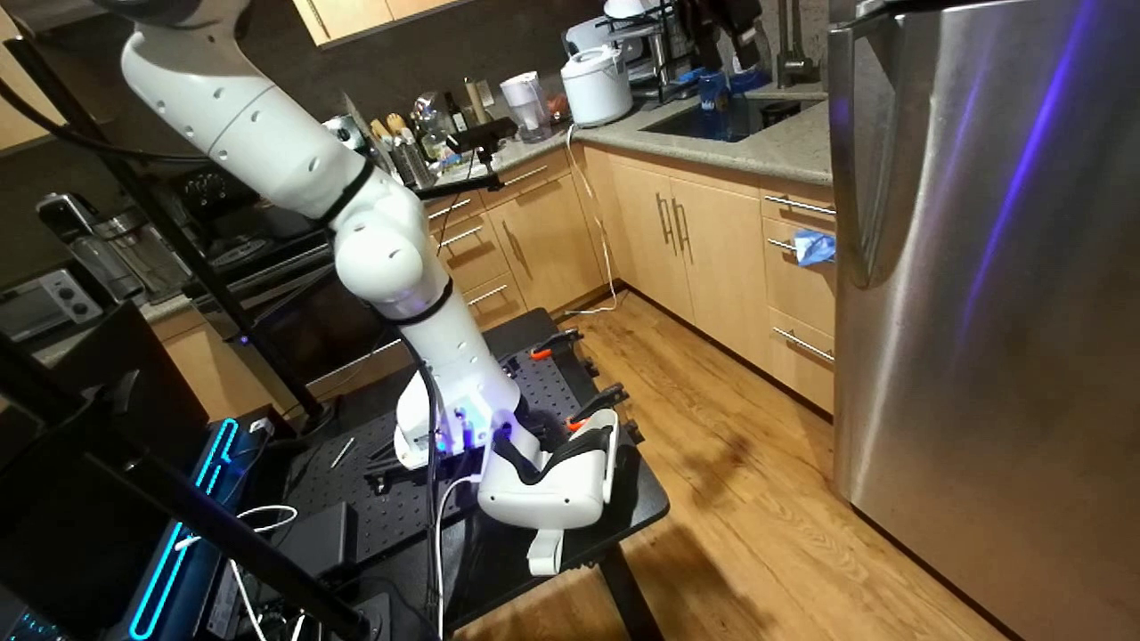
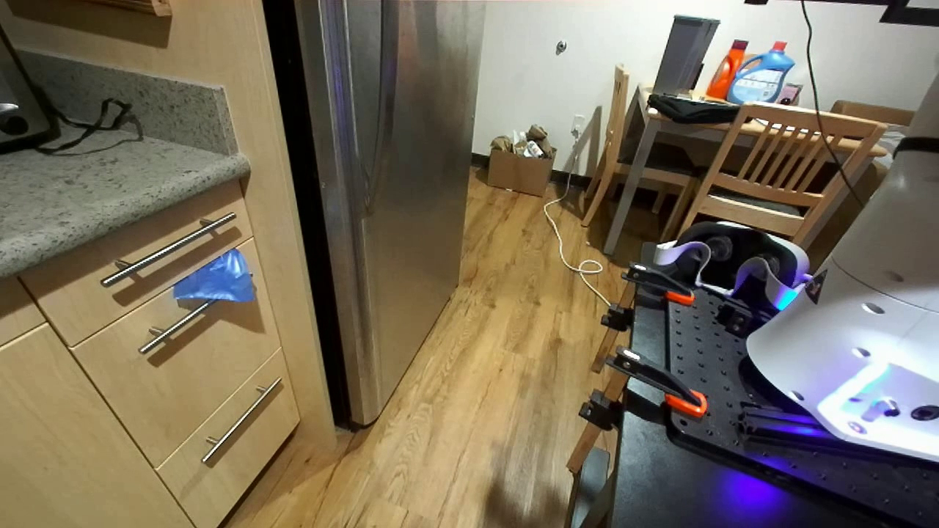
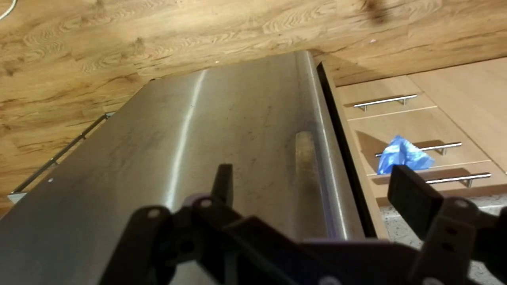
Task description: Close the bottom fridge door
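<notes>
The bottom fridge door [image 1: 997, 320] is a large brushed-steel panel at the right of an exterior view. It also shows upright in an exterior view [image 2: 422, 198] and fills much of the wrist view [image 3: 237, 114]. A dark narrow gap runs along its handle-side edge, next to a wood panel; I cannot tell whether it is fully shut. A long recessed grip [image 3: 305, 158] lies near that edge. My gripper [image 3: 312, 172] is open and empty, fingers wide apart. It appears above the door, with the door edge between its fingers in the picture; no contact is visible. A dark gripper shape [image 1: 726, 36] hangs near the sink.
Wooden drawers [image 2: 213, 293] with bar handles and crumpled blue plastic [image 2: 218, 279] stand beside the fridge. A stone counter [image 1: 757, 151] with a sink adjoins. The arm's black table [image 1: 623, 499] carries a white headset [image 1: 543, 490]. Wood floor [image 2: 469, 381] lies between table and fridge.
</notes>
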`<state>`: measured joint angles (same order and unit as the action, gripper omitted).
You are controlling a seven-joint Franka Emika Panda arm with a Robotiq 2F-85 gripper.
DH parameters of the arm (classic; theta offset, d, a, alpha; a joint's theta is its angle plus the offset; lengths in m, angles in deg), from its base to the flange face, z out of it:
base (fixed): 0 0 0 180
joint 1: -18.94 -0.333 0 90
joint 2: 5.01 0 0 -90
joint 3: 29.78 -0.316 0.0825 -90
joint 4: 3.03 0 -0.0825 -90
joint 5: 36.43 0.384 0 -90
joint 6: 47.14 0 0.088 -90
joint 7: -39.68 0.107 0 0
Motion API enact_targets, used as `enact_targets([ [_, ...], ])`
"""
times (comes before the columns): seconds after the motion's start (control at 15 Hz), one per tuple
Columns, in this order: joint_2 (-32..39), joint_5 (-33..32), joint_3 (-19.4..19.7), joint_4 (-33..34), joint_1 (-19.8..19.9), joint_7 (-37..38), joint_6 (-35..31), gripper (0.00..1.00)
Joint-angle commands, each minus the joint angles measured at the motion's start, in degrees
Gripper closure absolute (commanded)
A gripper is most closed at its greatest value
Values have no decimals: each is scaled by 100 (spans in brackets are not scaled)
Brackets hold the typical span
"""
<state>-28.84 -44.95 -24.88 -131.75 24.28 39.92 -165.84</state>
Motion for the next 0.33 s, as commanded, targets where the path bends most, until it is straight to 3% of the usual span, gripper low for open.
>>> enact_targets([
  [0.0, -226, 296, -39, -41, -142, -139, 470, 0],
  [0.27, -124, 224, -42, 11, -118, -46, 350, 0],
])
